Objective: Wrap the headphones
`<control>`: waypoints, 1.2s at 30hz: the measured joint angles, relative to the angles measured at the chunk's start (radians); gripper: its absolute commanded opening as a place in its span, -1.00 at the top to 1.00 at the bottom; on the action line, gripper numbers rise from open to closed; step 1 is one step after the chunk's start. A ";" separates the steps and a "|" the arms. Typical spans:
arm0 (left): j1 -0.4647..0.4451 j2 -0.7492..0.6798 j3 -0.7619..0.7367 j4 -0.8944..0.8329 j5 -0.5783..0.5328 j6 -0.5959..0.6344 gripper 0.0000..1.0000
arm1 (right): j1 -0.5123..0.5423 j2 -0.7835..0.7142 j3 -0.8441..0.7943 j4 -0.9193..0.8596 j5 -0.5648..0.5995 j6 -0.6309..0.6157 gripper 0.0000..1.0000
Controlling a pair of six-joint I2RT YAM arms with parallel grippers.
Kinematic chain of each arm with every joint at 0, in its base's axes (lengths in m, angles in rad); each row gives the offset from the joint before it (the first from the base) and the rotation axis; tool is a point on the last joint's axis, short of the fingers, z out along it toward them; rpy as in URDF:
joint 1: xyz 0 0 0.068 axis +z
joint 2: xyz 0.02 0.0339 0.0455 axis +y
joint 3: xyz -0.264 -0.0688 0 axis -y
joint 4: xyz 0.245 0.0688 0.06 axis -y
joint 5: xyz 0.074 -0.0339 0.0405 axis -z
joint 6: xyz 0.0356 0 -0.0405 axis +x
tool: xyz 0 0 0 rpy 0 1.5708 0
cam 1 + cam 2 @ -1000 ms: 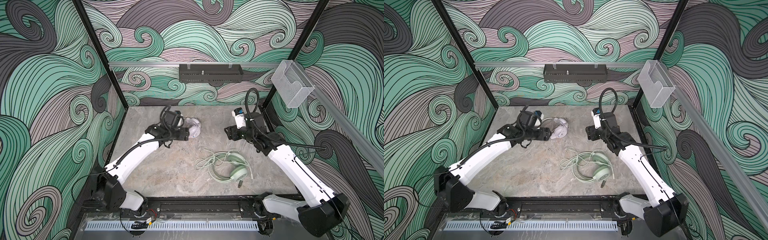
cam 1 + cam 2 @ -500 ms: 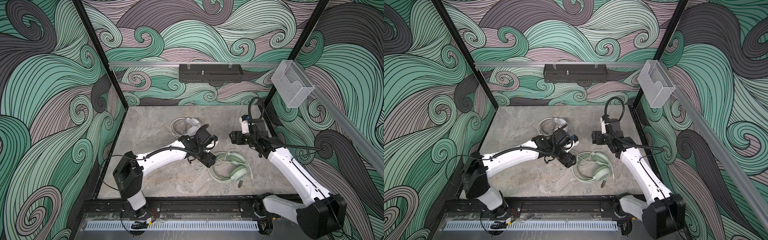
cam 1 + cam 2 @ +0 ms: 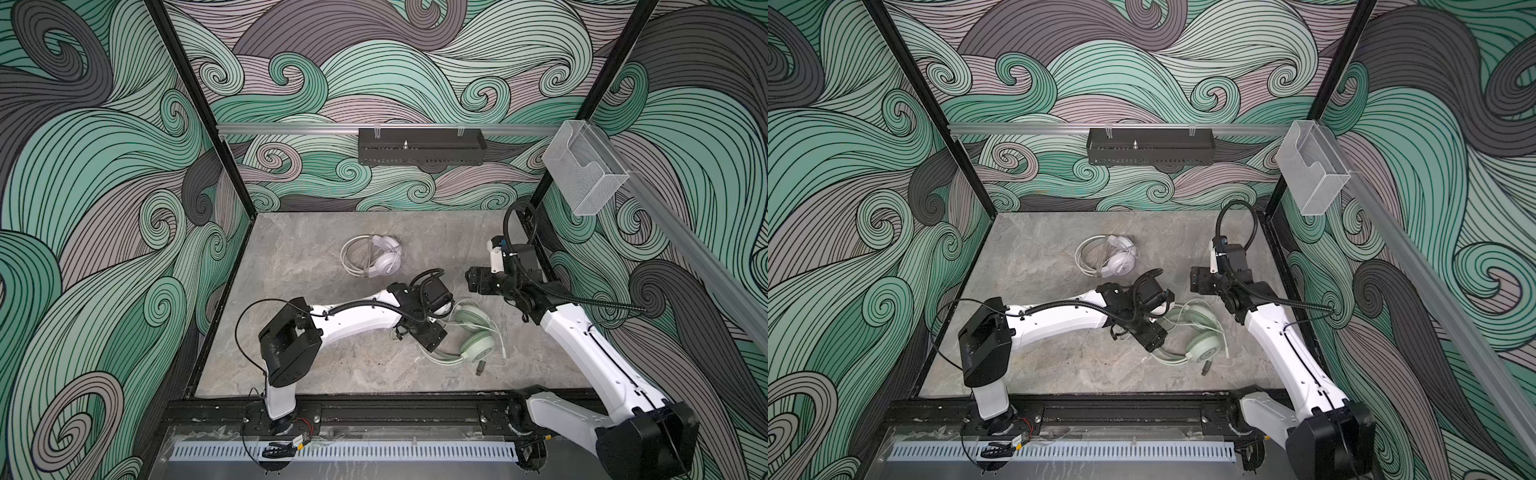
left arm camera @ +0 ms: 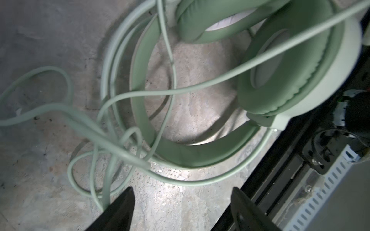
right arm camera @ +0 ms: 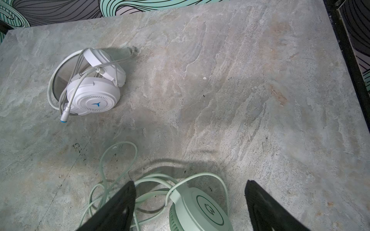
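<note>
The mint green headphones (image 3: 476,338) (image 3: 1200,336) lie at the front right of the stone table, with their thin cable (image 4: 124,96) in loose tangled loops beside the headband. My left gripper (image 3: 433,343) (image 4: 182,192) hangs open low over the headband and cable, holding nothing. A cable strand runs past one of its fingers (image 4: 120,212). The white headphones (image 3: 376,259) (image 5: 90,86) lie alone farther back, cable wound round them. My right gripper (image 3: 473,280) (image 5: 190,184) is open in the air above a mint earcup (image 5: 200,210).
The mint cable's dark jack plug (image 3: 481,368) lies near the front. A black rack (image 3: 419,146) hangs on the back wall and a silver mesh holder (image 3: 582,174) on the right rail. A black frame rail (image 3: 395,411) borders the table's front.
My left arm has swung from the white headphones at the back across to the mint ones, leaving the white pair lying there. The right gripper has shifted slightly right and opened wider.
</note>
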 measured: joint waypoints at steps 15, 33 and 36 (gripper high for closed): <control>-0.041 -0.199 -0.157 -0.042 -0.019 -0.192 -0.53 | 0.005 0.118 0.036 -0.006 -0.001 0.003 -0.71; -0.129 -0.243 -0.221 0.116 -0.124 -0.623 -0.68 | 0.026 0.271 0.219 -0.069 0.051 0.033 -0.85; -0.129 -0.207 -0.215 0.130 -0.120 -0.680 -0.68 | 0.027 0.315 0.245 -0.062 0.074 0.019 -0.87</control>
